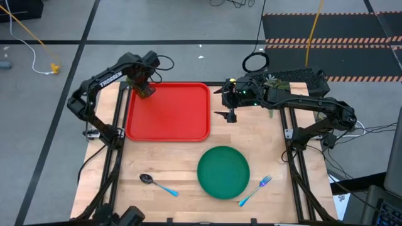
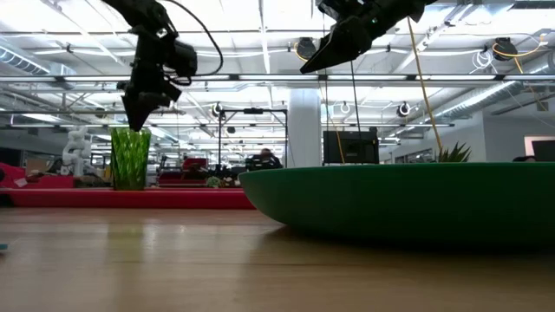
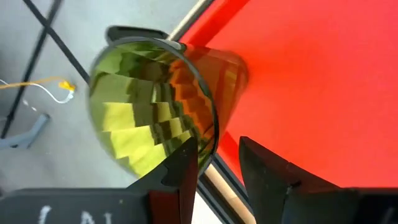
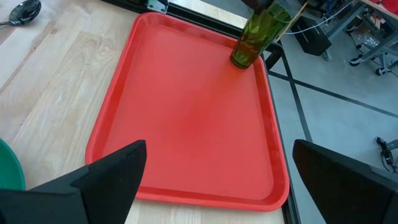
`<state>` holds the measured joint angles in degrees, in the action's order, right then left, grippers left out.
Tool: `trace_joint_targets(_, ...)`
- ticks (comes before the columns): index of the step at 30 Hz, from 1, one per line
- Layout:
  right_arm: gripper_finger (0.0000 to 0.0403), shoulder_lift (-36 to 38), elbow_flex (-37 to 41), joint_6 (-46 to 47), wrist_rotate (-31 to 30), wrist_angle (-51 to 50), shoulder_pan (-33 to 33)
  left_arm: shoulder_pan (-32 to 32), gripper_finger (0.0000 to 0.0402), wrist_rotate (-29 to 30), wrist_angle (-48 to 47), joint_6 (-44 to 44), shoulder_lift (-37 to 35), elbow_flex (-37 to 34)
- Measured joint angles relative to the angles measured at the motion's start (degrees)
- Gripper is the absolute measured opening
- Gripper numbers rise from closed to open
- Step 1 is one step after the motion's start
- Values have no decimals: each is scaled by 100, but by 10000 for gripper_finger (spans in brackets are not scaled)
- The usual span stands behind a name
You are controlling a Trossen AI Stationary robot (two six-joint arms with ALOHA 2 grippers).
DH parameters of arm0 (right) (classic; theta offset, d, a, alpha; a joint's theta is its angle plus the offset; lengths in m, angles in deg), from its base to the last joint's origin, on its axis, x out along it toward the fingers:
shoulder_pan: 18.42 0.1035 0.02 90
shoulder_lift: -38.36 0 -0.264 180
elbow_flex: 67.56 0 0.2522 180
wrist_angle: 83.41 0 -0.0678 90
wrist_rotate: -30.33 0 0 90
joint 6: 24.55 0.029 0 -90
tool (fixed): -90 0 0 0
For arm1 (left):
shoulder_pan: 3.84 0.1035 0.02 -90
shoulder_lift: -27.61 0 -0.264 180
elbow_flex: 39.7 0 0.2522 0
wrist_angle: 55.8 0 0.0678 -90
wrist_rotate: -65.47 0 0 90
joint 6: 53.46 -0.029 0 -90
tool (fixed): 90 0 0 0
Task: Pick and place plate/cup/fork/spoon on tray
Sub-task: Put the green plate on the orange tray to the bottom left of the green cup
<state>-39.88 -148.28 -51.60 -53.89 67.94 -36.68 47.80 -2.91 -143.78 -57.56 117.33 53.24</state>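
Cup placement: left tool point(image 1: 145, 88) parted around the translucent olive-green plastic cup point(image 4: 257, 34) in the red rectangular tray's point(image 1: 182, 129) corner; next, lift clear.

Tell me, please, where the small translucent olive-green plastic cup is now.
In the high view the small translucent olive-green plastic cup stands upright in the far left corner of the large red rectangular tray, directly under the left gripper.

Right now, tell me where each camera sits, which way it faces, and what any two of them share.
High: overhead, straight down on the table; both arms show.
Low: table height, looking level past the plate; arms enter from above.
Left wrist: on the left arm, looking past its fingers at the cup.
Right wrist: on the right arm, facing the tray; its wide-apart fingers show.
Shared: both wrist views show cup and tray.
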Motion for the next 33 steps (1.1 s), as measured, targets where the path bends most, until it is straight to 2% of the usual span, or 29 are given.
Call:
trace_joint_targets(10, 396, 0, 0, 64, 0, 4, 0, -401, 120, 155, -137, 529, -831, 0)
trace_joint_targets(15, 396, 0, 0, 268, 0, 4, 0, -881, 120, 154, -358, 896, -1222, 2)
trace_joint_targets(23, 396, 0, -2, 1102, -4, -345, 194, -2374, 120, 156, -311, 1571, -1805, 0)
trace_joint_targets(28, 396, 4, 332, 1641, -41, -279, 633, -3563, 120, 244, 523, 1775, -2136, -457)
trace_joint_targets(33, 396, 0, 646, 2406, -787, -141, 1308, -4530, 120, 250, 1605, 1752, -2351, -1293)
